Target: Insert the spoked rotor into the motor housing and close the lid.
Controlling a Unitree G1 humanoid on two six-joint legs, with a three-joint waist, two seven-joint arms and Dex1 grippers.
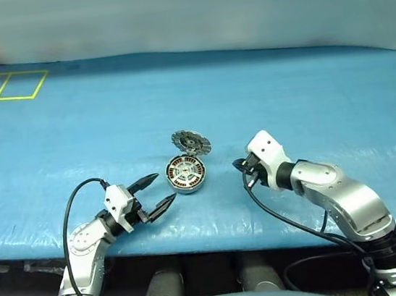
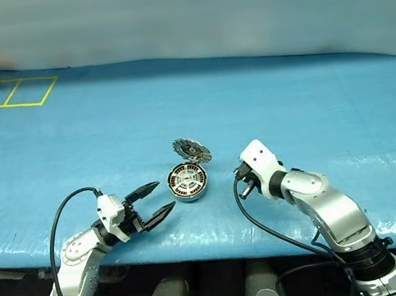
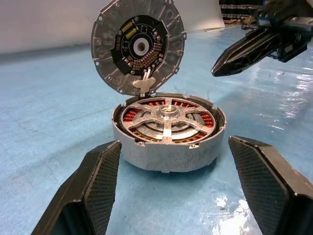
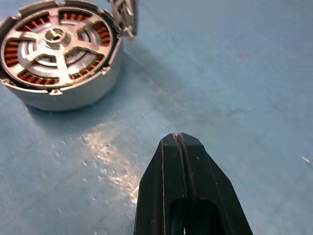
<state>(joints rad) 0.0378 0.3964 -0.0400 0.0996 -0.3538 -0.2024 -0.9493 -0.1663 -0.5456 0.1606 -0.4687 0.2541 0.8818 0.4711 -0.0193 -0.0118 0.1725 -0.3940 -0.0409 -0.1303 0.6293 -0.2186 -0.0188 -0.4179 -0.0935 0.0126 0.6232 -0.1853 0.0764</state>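
L gripper [image 1: 157, 193] jaws wide, R gripper [image 4: 180, 142] shut; rotor [image 3: 167, 120] in housing [image 3: 168, 152], lid [image 3: 138, 45] up.

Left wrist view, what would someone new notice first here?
The motor housing sits on the blue table cover with the spoked rotor already inside its copper windings. Its lid stands open, hinged up at the far edge. The open left gripper faces it; the shut right gripper hangs empty beside it.

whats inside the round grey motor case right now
Inside the round silver-grey metal motor housing sits the silver spoked rotor with its short centre shaft, ringed by copper-coloured windings. The spokes cover whatever lies beneath. The hinged round lid stands open.
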